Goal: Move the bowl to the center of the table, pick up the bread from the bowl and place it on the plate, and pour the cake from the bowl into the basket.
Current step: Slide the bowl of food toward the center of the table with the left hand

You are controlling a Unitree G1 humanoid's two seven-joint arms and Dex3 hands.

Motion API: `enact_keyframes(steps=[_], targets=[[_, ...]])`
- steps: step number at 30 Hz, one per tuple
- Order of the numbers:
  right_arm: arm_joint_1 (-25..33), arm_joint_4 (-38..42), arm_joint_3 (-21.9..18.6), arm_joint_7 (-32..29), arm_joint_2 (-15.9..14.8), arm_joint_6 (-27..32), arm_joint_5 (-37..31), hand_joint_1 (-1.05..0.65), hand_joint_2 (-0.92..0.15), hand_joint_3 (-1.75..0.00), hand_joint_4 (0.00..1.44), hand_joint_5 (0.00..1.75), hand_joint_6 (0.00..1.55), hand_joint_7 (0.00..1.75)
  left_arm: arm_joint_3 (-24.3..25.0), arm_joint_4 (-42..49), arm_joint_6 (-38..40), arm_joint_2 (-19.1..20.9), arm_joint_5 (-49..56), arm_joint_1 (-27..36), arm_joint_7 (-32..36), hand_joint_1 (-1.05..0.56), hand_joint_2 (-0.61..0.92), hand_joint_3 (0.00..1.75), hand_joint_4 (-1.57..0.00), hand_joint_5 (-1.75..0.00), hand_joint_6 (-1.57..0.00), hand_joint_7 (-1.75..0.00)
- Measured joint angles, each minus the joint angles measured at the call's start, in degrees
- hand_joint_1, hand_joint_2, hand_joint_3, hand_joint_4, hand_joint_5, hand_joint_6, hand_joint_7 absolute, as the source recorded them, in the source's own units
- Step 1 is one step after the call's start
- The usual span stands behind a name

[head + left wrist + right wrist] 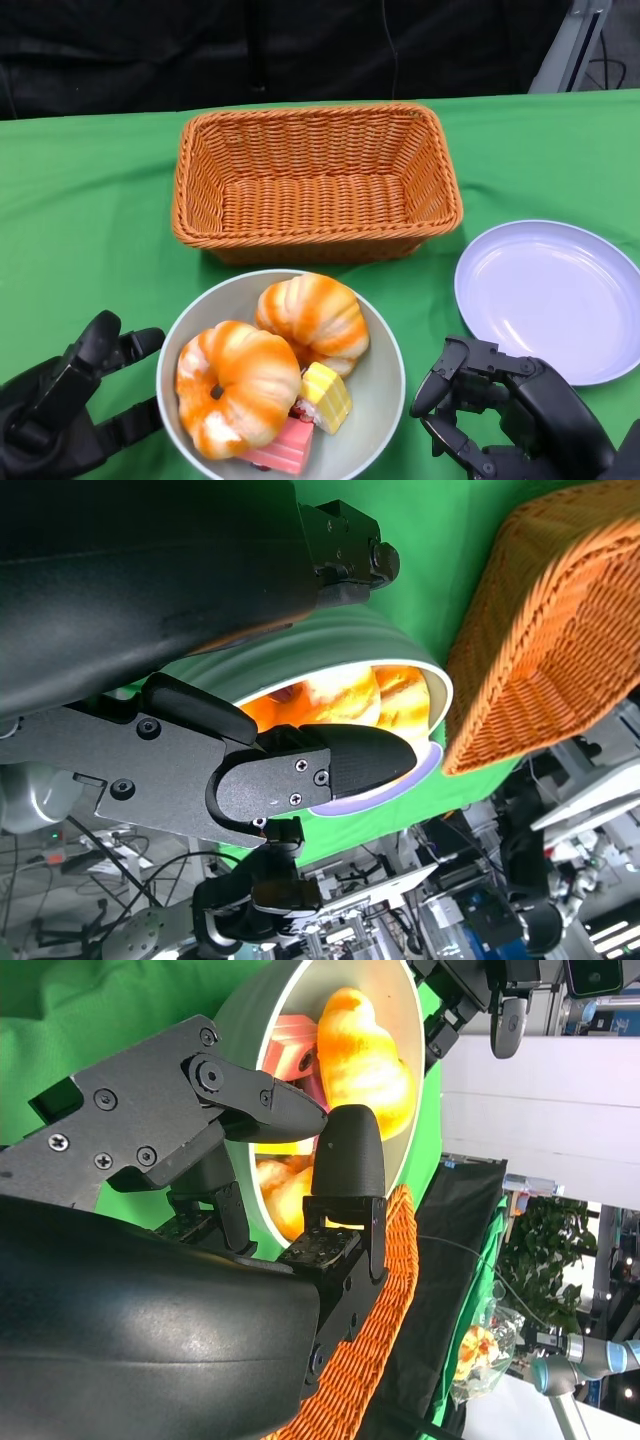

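Three hazards looming, left to right: left hand [62,405] hovering spread and empty beside the bowl [378,385], risking tipping it; bread [238,385] and cake [326,396] sitting heaped inside, threatening to spill; right hand [505,410] waiting shut, crowding the plate [550,300].

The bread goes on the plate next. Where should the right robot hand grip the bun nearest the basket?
Grip the bun across its rounded sides, coming from above: it lies on top, its crown uncovered, while the bowl wall blocks a low approach.
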Motion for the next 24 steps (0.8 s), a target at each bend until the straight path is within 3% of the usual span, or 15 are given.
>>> enact_keyframes(steps=[12, 24], targets=[[0.00, -0.21, 0.00, -0.14, 0.00, 0.03, -0.09, -0.13, -0.62, -0.86, 0.72, 1.63, 0.69, 1.33, -0.52, -0.01, -3.93, -3.30, -0.03, -0.03, 0.64, -0.65, 0.92, 0.58, 0.00, 0.00, 0.00, 0.00], [-0.02, -0.20, 0.00, -0.15, 0.00, 0.02, -0.21, -0.14, -0.62, -0.85, 0.71, 1.63, 0.69, 1.32, -1.59, 1.17, -5.81, -3.61, -1.09, 0.31, -1.36, -0.65, 0.92, 0.55, 0.00, 0.00, 0.00, 0.00]])
